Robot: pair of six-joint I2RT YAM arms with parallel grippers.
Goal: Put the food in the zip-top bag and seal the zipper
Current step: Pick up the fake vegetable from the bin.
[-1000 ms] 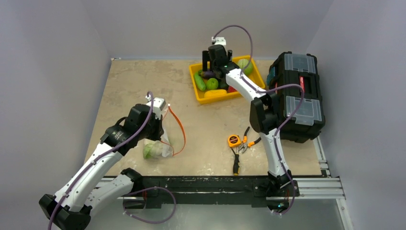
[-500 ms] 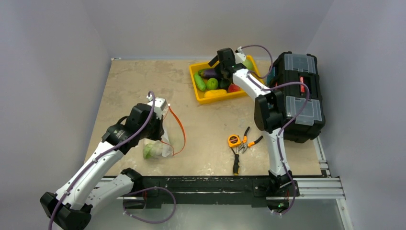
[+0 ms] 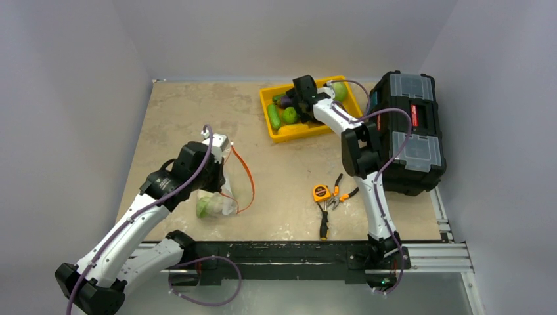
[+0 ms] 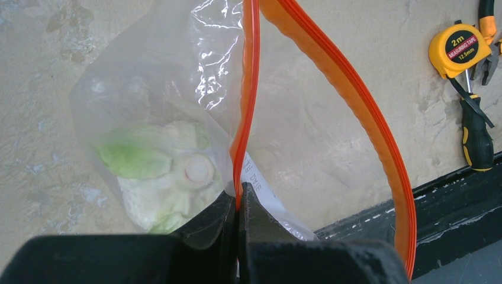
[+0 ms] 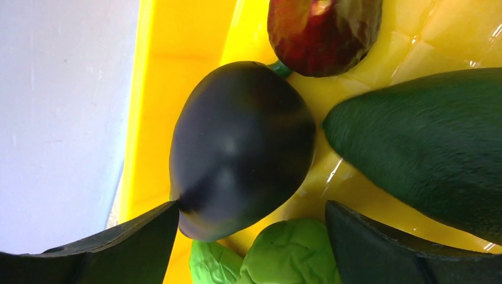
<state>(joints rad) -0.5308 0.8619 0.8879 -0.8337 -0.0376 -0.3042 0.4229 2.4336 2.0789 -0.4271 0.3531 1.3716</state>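
The zip-top bag [image 4: 148, 89] lies on the table at the near left, a white and green cauliflower [image 4: 160, 177] inside it. Its orange-red zipper [image 4: 248, 94] stands open in a wide loop [image 3: 246, 174]. My left gripper [image 4: 238, 198] is shut on one side of that strip, at the bag's [image 3: 213, 205] mouth. My right gripper [image 5: 251, 207] is open, low in the yellow tray [image 5: 177, 35], its fingers either side of the purple eggplant's [image 5: 243, 142] end. The left finger touches the eggplant; the right one stands apart from it.
The tray [image 3: 309, 129] at the back also holds a crinkled green piece [image 5: 290, 251], a dark green piece [image 5: 426, 142] and a dark red one [image 5: 322, 32]. A black toolbox [image 3: 410, 131] stands at the right. A tape measure [image 3: 321, 192], pliers [image 3: 341, 193] and a screwdriver [image 3: 324, 223] lie near the middle front.
My right gripper has swung and come down from above the tray's back to the eggplant inside it, staying open. The left arm and the bag have not moved.
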